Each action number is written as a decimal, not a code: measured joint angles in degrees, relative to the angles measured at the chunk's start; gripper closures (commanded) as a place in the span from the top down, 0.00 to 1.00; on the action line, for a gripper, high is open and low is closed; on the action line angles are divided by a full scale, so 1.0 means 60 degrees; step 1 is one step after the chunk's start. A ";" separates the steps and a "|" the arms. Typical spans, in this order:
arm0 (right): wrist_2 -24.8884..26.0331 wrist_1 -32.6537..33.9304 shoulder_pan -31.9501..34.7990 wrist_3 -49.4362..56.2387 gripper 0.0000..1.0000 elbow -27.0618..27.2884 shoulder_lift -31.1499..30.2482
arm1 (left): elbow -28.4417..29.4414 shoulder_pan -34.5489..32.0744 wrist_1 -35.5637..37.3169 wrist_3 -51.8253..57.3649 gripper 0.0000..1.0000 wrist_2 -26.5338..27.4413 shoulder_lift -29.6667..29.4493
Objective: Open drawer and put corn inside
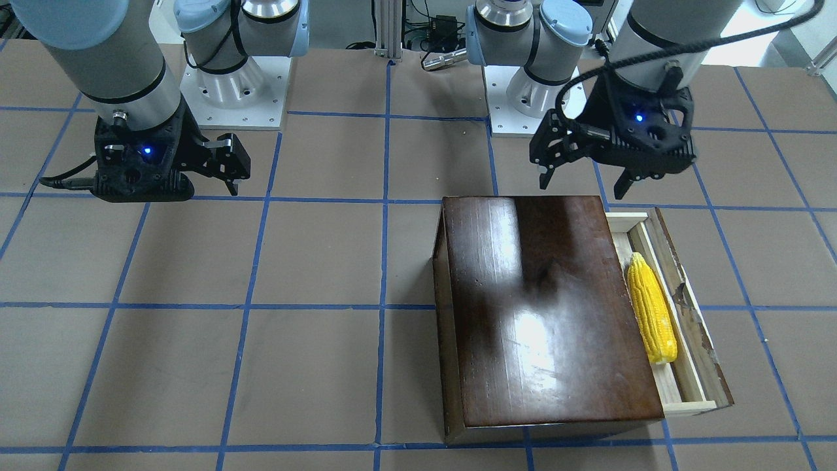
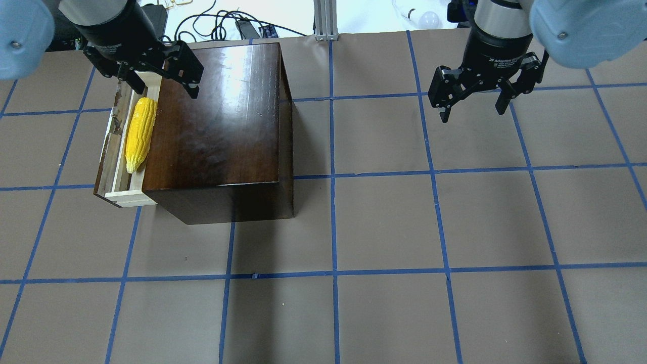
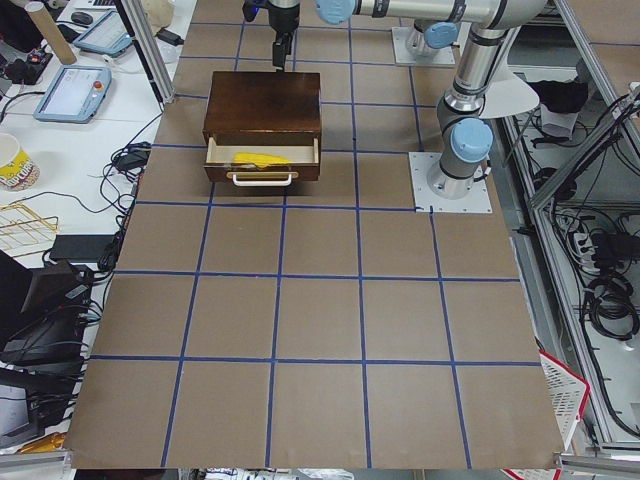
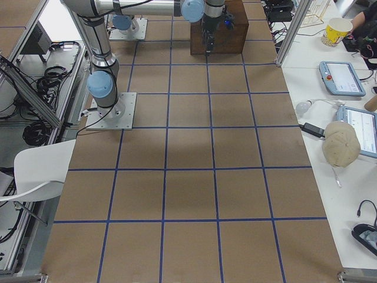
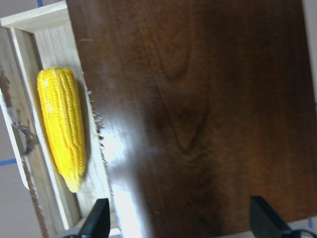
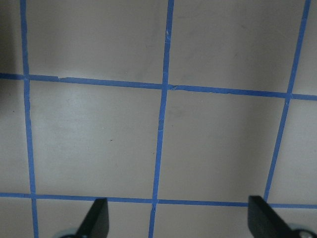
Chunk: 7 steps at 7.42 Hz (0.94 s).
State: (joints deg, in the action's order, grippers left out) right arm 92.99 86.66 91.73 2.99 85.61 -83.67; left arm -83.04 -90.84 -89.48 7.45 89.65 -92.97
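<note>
The glossy dark-brown cabinet (image 1: 543, 307) stands on the table, and it also shows from above (image 2: 217, 116). Its drawer (image 1: 694, 327) is pulled partly out, a pale-wood tray with a chipped dark front (image 2: 108, 146). The yellow corn (image 1: 652, 311) lies lengthwise inside the drawer (image 2: 139, 132), and the left wrist view shows it too (image 5: 62, 126). My left gripper (image 2: 164, 88) is open and empty. It hovers above the cabinet's edge beside the drawer (image 1: 584, 185). My right gripper (image 2: 472, 112) is open and empty above bare table, far from the cabinet (image 1: 230, 176).
The brown table surface (image 2: 384, 222) is marked by blue tape lines into squares. The two arm bases (image 1: 229, 85) stand at the robot side. Desks with tablets, cables and a cup (image 3: 10, 160) lie beyond the table's edges.
</note>
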 measured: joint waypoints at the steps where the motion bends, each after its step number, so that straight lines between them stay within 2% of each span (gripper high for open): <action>1: 0.0000 0.0000 -0.0003 0.0000 1.00 0.0000 0.0000 | -0.0033 -0.0243 -0.0136 -0.0228 1.00 -0.0007 0.0207; 4: 0.0000 0.0000 -0.0009 0.0000 1.00 0.0000 0.0000 | -0.0027 -0.0284 -0.0270 -0.0262 1.00 -0.0008 0.0655; 7: 0.0000 0.0000 -0.0008 0.0000 1.00 0.0000 0.0000 | -0.0087 0.0126 -0.0374 -0.0249 1.00 -0.0008 0.0762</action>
State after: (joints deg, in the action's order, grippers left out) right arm 92.99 86.66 91.68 2.99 85.61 -83.67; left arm -83.56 -90.09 -91.73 5.96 89.60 -88.40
